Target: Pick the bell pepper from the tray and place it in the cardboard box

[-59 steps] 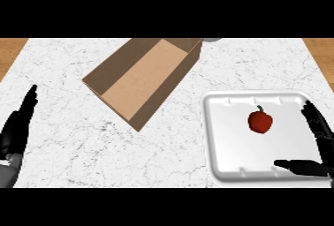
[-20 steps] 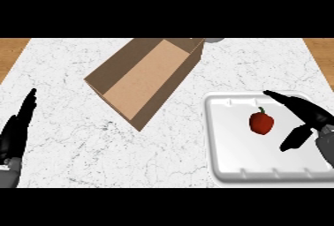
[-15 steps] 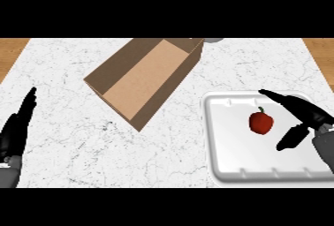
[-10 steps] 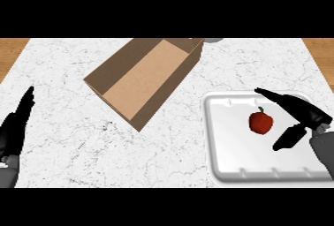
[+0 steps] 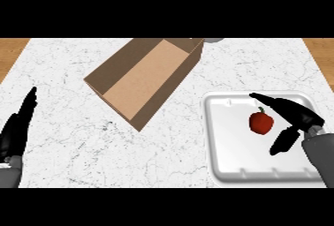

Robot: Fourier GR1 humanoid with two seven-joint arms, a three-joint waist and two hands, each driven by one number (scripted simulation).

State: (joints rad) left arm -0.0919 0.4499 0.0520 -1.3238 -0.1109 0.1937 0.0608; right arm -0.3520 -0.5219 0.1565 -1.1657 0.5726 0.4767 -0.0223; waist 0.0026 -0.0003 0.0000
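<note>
Head view shows the small glossy red bell pepper (image 5: pixel 261 122) sitting near the middle of the white moulded plastic tray (image 5: pixel 222 145). The black right hand (image 5: pixel 295 118) is spread open beside it, not touching. I'd close fingers and thumb round its rounded middle. The open-topped brown cardboard box (image 5: pixel 145 78) waits up-left. The left hand (image 5: pixel 17 132) rests open.

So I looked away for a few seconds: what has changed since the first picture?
The right hand has moved from the tray's right edge inward over the tray, toward the pepper. It is open, fingers above the pepper and thumb to its right, not yet holding it. The pepper, the box and the left hand, resting open at the left edge, stayed put.
</note>
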